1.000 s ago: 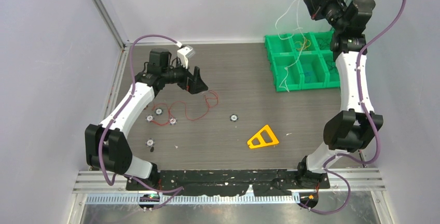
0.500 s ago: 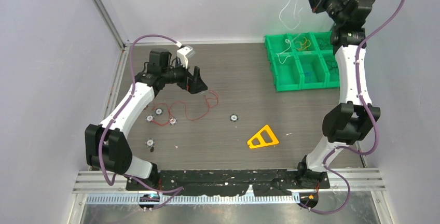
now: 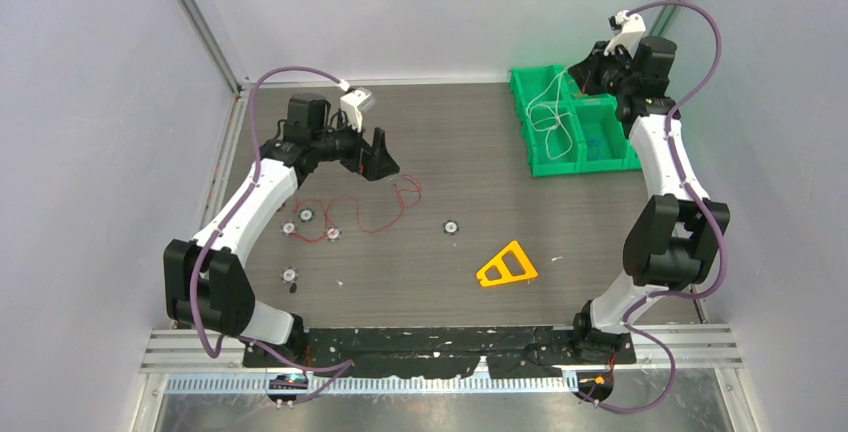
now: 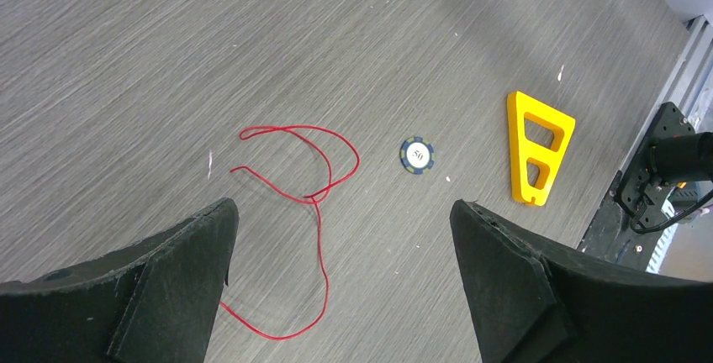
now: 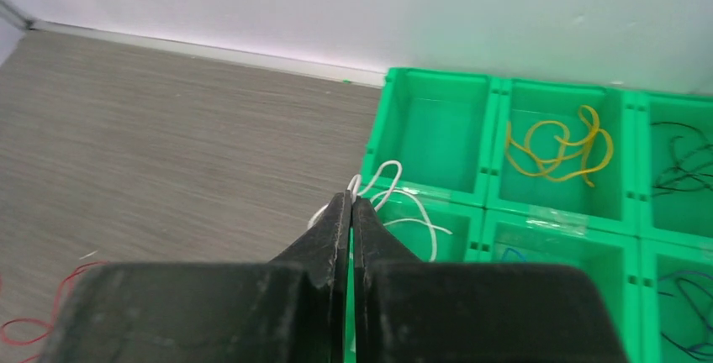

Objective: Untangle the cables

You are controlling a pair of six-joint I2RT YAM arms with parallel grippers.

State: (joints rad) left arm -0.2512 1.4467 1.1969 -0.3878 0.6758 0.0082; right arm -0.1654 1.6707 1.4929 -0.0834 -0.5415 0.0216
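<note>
My right gripper (image 3: 583, 76) (image 5: 351, 200) is shut on a white cable (image 3: 553, 115) (image 5: 409, 217) just above the green bin (image 3: 528, 142) (image 5: 380, 140). The white loops drape over the bin's left compartments. In other compartments lie a yellow-orange cable (image 5: 559, 144), a black cable (image 5: 683, 158) and a blue cable (image 5: 688, 313). A red cable (image 3: 376, 208) (image 4: 320, 205) lies in loose loops on the table. My left gripper (image 3: 379, 158) (image 4: 342, 204) hovers open above it, with nothing between its fingers.
A yellow triangular piece (image 3: 507, 266) (image 4: 536, 149) lies near the table's middle front. A poker chip (image 3: 451, 226) (image 4: 417, 155) sits beside the red cable, with more chips (image 3: 306, 215) to the left. Walls close in the back and both sides.
The right arm has come down from high above the bin, lowering the white cable onto the bin's left compartments. The left arm has not moved.
</note>
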